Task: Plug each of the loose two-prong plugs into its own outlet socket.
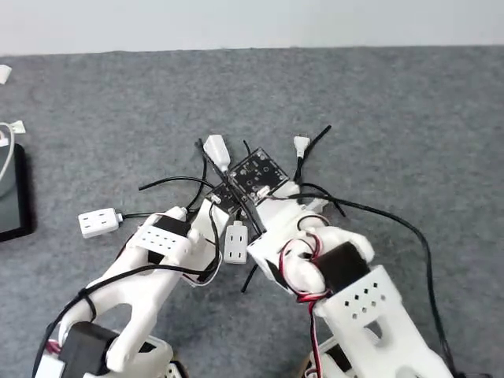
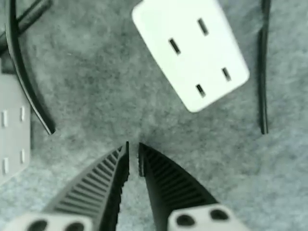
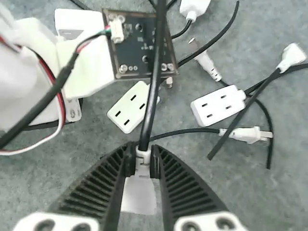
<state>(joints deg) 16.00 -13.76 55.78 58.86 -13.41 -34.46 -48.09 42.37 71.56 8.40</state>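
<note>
The right gripper (image 3: pixel 140 153) has its black ribbed jaws clamped on a white plastic plug (image 3: pixel 139 190). The plug's black cord (image 3: pixel 153 82) runs straight out past the fingertips and across a dark square circuit board (image 3: pixel 139 43). The left gripper (image 2: pixel 133 145) is down at the grey felt-like table mat (image 2: pixel 96 96) with its jaws almost together, a thin slit between them and nothing in it. Just beyond its tips, not touching them, lies a white rectangular outlet block (image 2: pixel 192 50) with its slots facing up. From the right wrist, a small white outlet block (image 3: pixel 132 107) lies just beside the circuit board, between the board and the right gripper, and the held cord passes over one end of it. A longer white outlet block (image 3: pixel 219 106) lies near the board, off one corner. A loose white two-prong plug (image 3: pixel 245 134) with bare metal prongs lies just past that block, farther from the board. Another loose white plug (image 3: pixel 206 65) lies close to the board's edge. From above, the board sits in a tangle of black cords. Two small white plugs (image 1: pixel 216 150) (image 1: pixel 302 144) lie near it on the side away from the arms. A lone white outlet strip (image 1: pixel 98 223) lies well apart from the board, beyond one arm.
</note>
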